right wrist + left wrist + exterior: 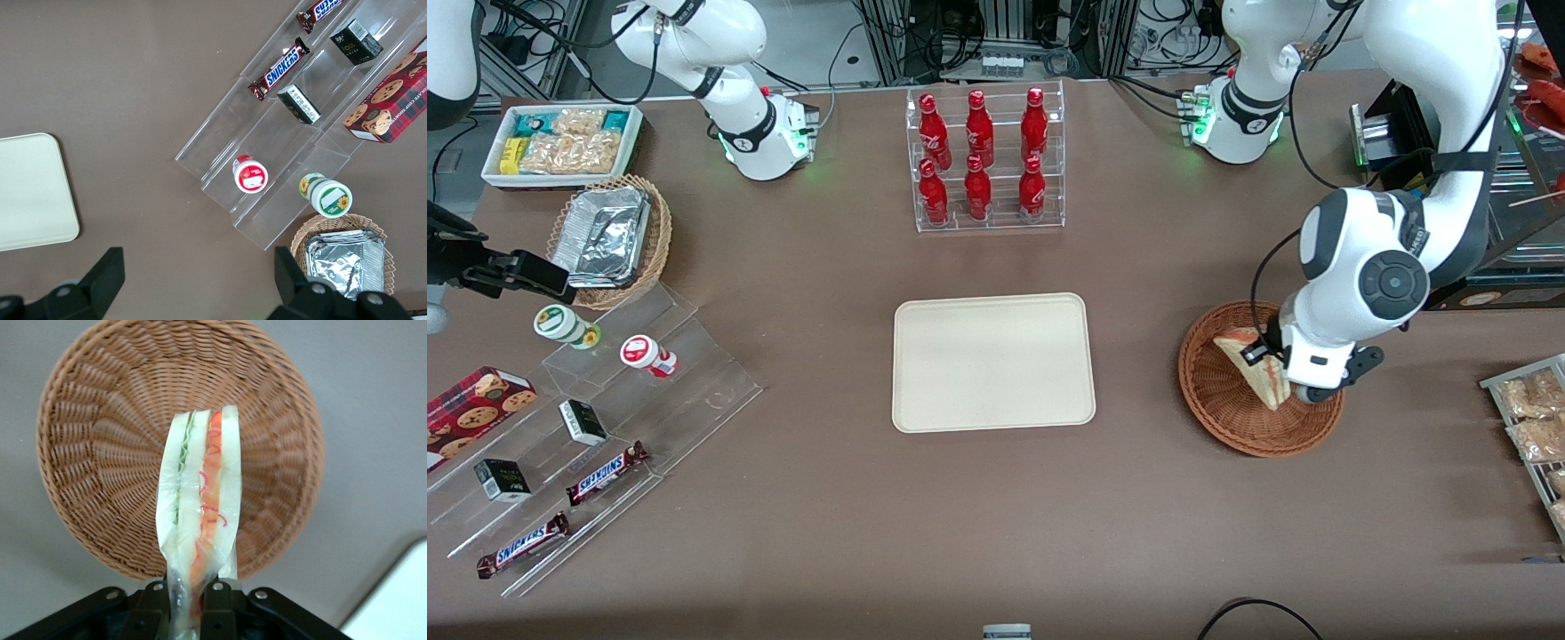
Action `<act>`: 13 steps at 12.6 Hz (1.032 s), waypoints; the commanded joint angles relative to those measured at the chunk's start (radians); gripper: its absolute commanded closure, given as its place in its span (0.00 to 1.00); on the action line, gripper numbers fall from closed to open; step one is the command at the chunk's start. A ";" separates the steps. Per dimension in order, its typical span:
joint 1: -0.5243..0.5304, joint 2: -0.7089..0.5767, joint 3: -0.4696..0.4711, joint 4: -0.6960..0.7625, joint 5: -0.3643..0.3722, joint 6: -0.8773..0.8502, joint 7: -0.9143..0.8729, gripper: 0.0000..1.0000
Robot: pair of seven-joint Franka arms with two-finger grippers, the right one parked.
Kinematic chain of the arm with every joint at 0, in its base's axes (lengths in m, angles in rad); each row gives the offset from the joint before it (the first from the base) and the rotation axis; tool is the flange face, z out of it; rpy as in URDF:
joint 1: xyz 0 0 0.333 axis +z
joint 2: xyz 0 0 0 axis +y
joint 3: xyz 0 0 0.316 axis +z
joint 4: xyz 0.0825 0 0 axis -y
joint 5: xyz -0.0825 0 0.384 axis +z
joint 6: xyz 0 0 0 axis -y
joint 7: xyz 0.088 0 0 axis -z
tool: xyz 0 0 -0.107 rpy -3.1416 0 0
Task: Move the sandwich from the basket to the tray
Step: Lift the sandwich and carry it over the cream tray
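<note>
- Overhead, the front view shows a brown table with the left arm's gripper well above a round reddish-brown wicker basket at the working arm's end of the table.
- Its jaws are clamped on a wrapped triangular sandwich, pinching one end of the wedge.
- The wrist view shows the sandwich held edge-on in front of the basket: pale bread slices with a green layer and a red-orange layer between them.
- The two black fingers squeeze the flat bread faces at the near end of the wedge, likely because those broad sides give the firmest purchase on the slippery wrap.
- The sandwich's long axis runs straight away from the gripper, with its free end pointing out over the basket's woven floor.
- From the front, the wedge appears tilted, its wide end farther from the camera and its narrow end nearer.
- The sandwich has cleared the basket floor; it is still within the rim's outline.
- A flat cream tray lies at the table's centre, well apart from the basket, with nothing on it.
- The sandwich seems grasped and lifted, with the carry to the tray not yet begun.
</note>
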 commanded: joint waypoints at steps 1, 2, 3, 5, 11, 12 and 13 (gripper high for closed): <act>-0.081 0.002 0.004 0.024 0.013 -0.025 0.002 1.00; -0.119 0.010 0.004 0.033 0.013 -0.025 0.008 1.00; -0.154 0.024 0.004 0.045 0.010 -0.024 0.031 1.00; -0.245 0.077 0.004 0.090 0.010 -0.021 0.038 1.00; -0.444 0.261 0.004 0.315 0.010 -0.025 -0.069 1.00; -0.478 0.297 0.004 0.356 0.011 -0.025 -0.099 1.00; -0.513 0.338 0.006 0.404 0.014 -0.027 -0.144 1.00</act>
